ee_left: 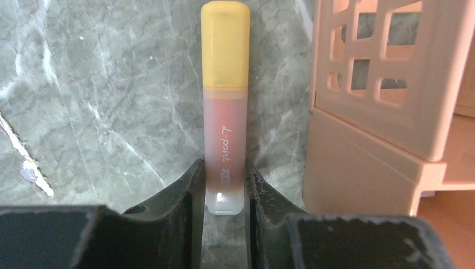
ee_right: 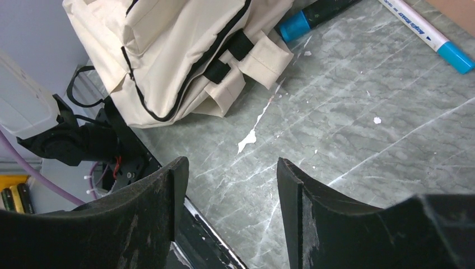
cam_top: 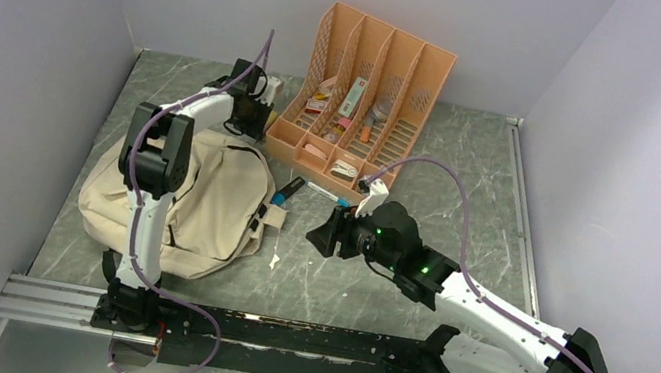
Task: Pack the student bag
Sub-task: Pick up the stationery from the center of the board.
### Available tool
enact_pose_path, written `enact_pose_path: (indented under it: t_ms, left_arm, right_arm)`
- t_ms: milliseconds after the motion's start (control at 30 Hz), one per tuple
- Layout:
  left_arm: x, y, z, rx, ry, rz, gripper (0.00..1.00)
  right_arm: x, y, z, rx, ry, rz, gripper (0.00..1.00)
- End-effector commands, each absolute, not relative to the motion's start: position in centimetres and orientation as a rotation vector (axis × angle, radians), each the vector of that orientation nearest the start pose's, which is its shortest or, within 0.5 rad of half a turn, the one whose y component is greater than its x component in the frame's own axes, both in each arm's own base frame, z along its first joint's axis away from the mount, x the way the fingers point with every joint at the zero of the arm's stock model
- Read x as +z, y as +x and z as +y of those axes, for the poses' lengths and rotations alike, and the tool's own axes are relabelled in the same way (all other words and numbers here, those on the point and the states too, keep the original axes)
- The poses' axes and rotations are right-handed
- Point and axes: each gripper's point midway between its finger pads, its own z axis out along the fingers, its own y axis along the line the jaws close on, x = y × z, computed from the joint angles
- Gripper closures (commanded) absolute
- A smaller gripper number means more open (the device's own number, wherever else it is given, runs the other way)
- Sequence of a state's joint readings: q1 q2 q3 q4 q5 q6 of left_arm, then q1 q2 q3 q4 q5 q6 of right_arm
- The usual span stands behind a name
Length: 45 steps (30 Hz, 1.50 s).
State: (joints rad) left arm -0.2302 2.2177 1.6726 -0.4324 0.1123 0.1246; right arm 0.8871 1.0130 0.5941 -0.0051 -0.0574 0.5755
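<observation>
The student bag (cam_top: 202, 206), beige fabric with black zippers and straps, lies on the left of the table; one corner of it fills the top left of the right wrist view (ee_right: 168, 50). My left gripper (ee_left: 224, 174) is at the back of the table, next to the orange organizer's left side, shut on the base of a pink tube with a yellow cap (ee_left: 225, 112) that lies on the marble surface. From above, the left gripper (cam_top: 260, 99) points down behind the bag. My right gripper (ee_right: 232, 168) hovers open over bare table right of the bag, holding nothing.
An orange file organizer (cam_top: 366, 101) with stationery in its slots stands at the back, close to the tube (ee_left: 381, 112). A black marker with a blue band (cam_top: 288, 190) and a white pen with a blue cap (ee_right: 425, 36) lie between bag and organizer.
</observation>
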Motion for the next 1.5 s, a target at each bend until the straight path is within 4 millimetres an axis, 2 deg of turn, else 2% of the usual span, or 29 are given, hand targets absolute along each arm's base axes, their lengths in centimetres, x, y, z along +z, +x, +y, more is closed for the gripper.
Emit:
enact_pose_path:
  t_ms: [0,167,333,533,667,800,933,1033,1100,1200,1300,1467]
  left_arm:
    - [4.3,51.0,-12.6,-0.216,0.402,2.461,0.8]
    - [9.5,52.3,-11.7,-0.351,0.306,2.324,0.86]
    - [14.1,52.4,-11.7,-0.484,0.276,2.194,0.9]
    - [16.5,51.6,-12.4,-0.583,0.3,2.132,0.91]
    - [18.6,50.5,-13.2,-0.643,0.328,2.079,0.92]
    - [21.2,47.9,-14.7,-0.728,0.368,2.016,0.93]
    - [23.1,43.5,-18.1,-0.778,0.455,1.95,0.94]
    - [23.4,39.5,-20.7,-0.789,0.563,1.921,0.95]
    - [23.4,37.1,-21.5,-0.784,0.617,1.901,0.95]
    - [23.5,34.1,-21.9,-0.785,0.657,1.872,0.95]
    - [24.0,31.9,-21.8,-0.819,0.616,1.845,0.95]
    - [26.4,30.2,-22.9,-0.919,0.455,1.775,0.95]
  right_arm:
    - [16.3,19.2,28.2,0.976,-0.362,2.084,0.37]
    - [16.3,19.3,28.4,0.983,-0.365,2.085,0.37]
    - [16.2,19.3,28.6,0.993,-0.368,2.09,0.37]
    - [16.3,19.4,28.8,1.0,-0.368,2.092,0.37]
    - [17.2,19.8,28.4,0.994,-0.328,2.067,0.37]
    - [20.2,21.3,27.1,0.961,-0.191,1.959,0.37]
    - [24.3,23.1,25.3,0.965,0.008,1.789,0.36]
    - [26.8,24.1,24.6,0.954,0.083,1.739,0.3]
    - [28.2,24.8,24.5,0.911,0.094,1.755,0.29]
    - [29.1,25.8,23.9,0.821,0.128,1.831,0.28]
    - [30.4,26.2,24.2,0.84,0.12,1.847,0.27]
    - [31.6,25.9,27.4,1.053,0.089,1.798,0.28]
